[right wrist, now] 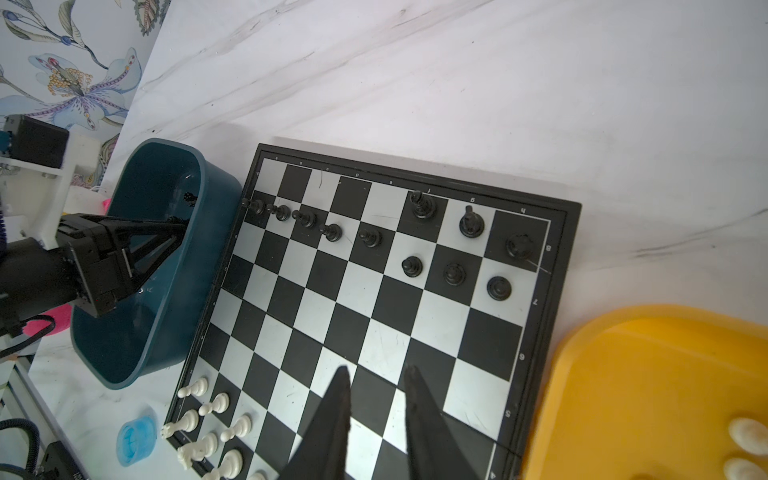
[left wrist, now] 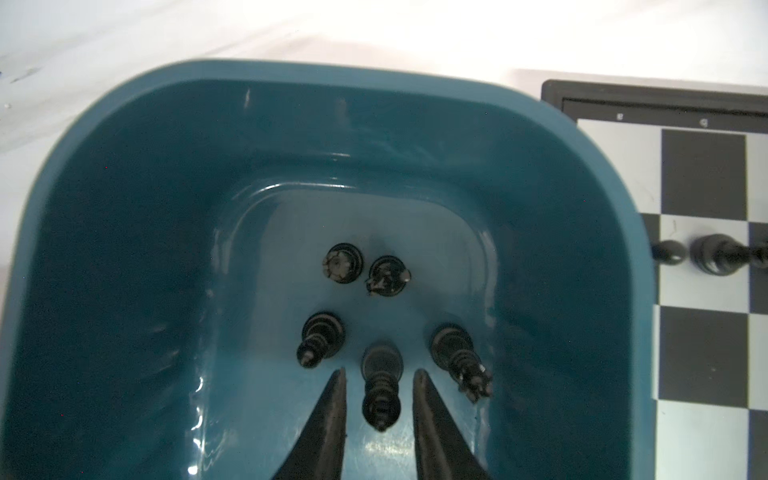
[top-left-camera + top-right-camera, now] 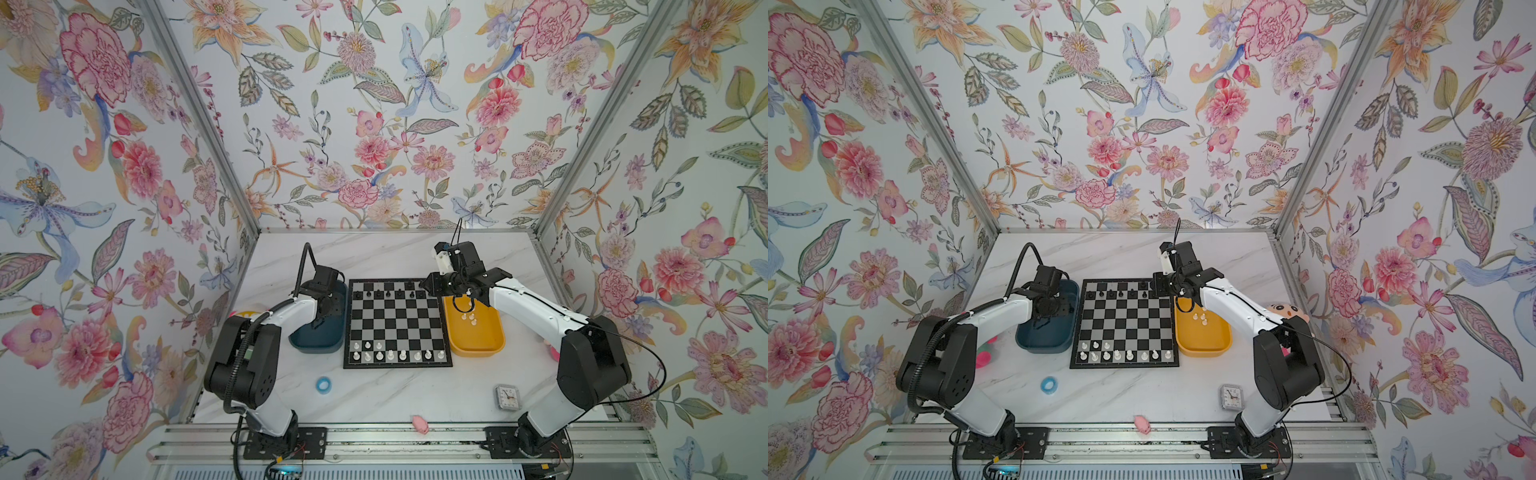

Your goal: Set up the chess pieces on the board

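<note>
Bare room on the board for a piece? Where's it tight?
Free: the middle rows of the board, between the black pawns and the white pieces; the far row beside the teal bin; the white pawn row toward the yellow bin. Crowded: near edge row, far corner by yellow bin.

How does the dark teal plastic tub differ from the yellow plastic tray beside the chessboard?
The teal tub is deep with tall walls; the yellow tray is about as deep. The teal tub holds black chess pieces, the yellow tray white chess pieces. The left gripper reaches into the teal tub; none is in the yellow tray. Both are rounded oblongs flanking the chessboard.
</note>
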